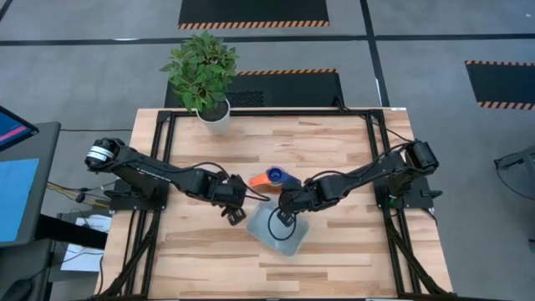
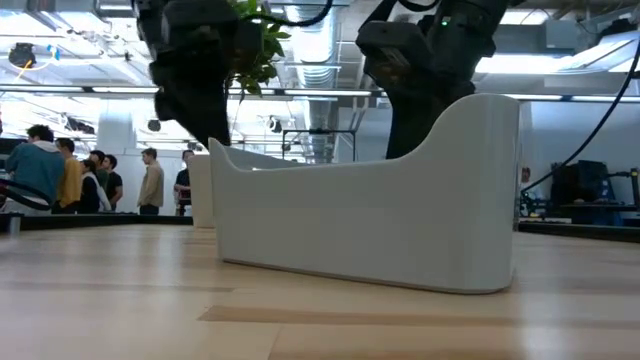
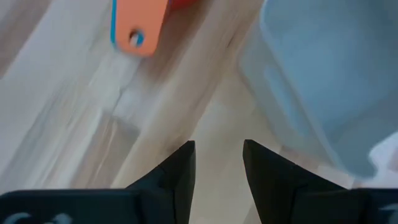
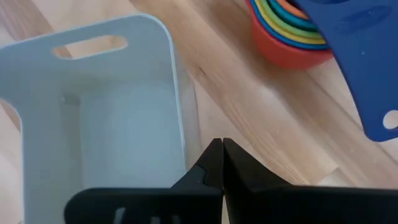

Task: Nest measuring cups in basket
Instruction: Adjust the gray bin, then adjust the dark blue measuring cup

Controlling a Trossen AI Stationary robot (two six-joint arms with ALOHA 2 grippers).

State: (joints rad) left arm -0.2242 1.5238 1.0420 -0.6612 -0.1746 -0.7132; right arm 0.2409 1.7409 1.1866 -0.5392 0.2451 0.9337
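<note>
Looking down on the light wooden slatted table [image 1: 334, 150], we see the shallow pale grey-blue rectangular plastic basket [image 1: 280, 234] near its middle, sitting a little askew. Just beyond it, apart from its rim, the small plastic measuring cups [image 1: 277, 177] sit nested in one stack: an orange cup outermost, with yellow, green and blue rims inside it and a dark blue flat handle [image 4: 364, 68] reaching across the top. An orange handle [image 3: 138, 25] with a small hole points away from the stack.

Our left hand [image 1: 233, 213] hovers beside the basket's left wall, released, its two dark fingers [image 3: 180, 174] parted with bare wood between them. Our right hand [image 1: 285, 219] hangs over the basket's far rim, clenched on nothing, fingertips pressed together.

A leafy green plant in a white pot [image 1: 214, 115] stands at the table's far edge.
</note>
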